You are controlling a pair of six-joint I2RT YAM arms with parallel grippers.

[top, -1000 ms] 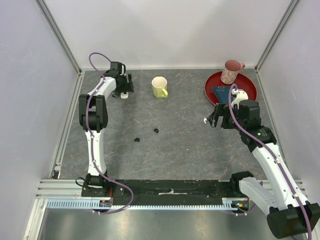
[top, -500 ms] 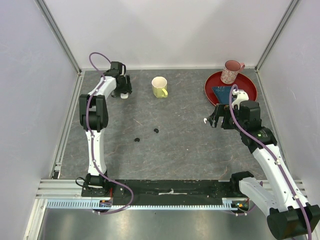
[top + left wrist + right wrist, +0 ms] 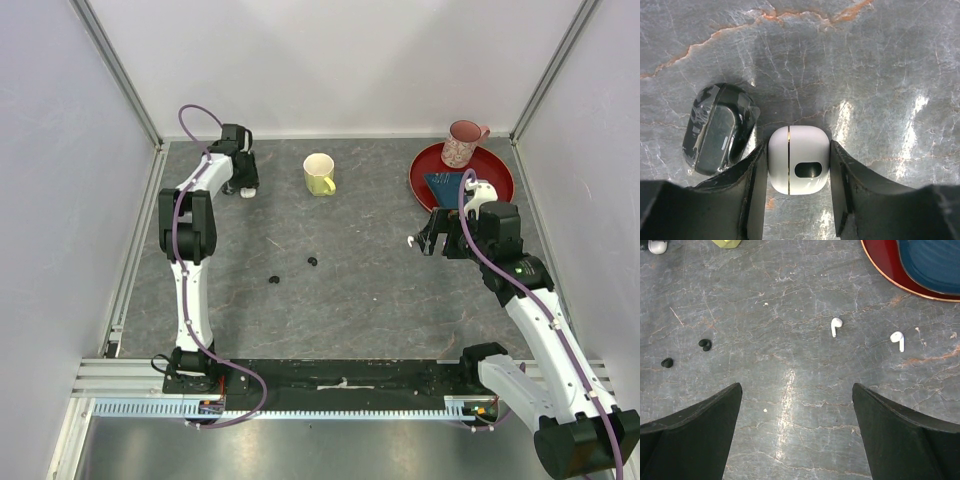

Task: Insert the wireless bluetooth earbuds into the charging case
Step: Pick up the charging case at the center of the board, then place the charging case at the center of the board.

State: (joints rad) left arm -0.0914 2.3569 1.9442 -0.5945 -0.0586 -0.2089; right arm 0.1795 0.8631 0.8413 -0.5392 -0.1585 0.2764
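The grey, veined counter (image 3: 380, 300) spreads under both my arms. At its far right corner lies a round red plate (image 3: 497, 190), with a pink jug (image 3: 463, 143) standing on its far edge and a blue piece (image 3: 441, 183) on its near side. A yellow mug (image 3: 319, 174) stands upright at the far middle, handle toward me.

My left end effector (image 3: 797, 150) is stretched to the far left corner, left of the mug, pointing down at the counter; it is closed on the white charging case (image 3: 799, 166), one finger against each flank; the case rests on the counter with its lid down, the seam running upright in the wrist view and a dark oval recess facing the camera. Just left of it, outside my left finger, lies the black charging case (image 3: 717, 129), tilted and wrapped in clear film; whether the two cases touch I cannot tell.

My right end effector (image 3: 796, 387) hangs above the counter just in front of the red plate, fingers spread wide and holding nothing.

The two white earbuds (image 3: 836, 326) lie loose on the counter near the plate's rim, apart from each other. The two black earbuds (image 3: 705, 344) lie near each other toward the middle of the counter, well apart from both cases.
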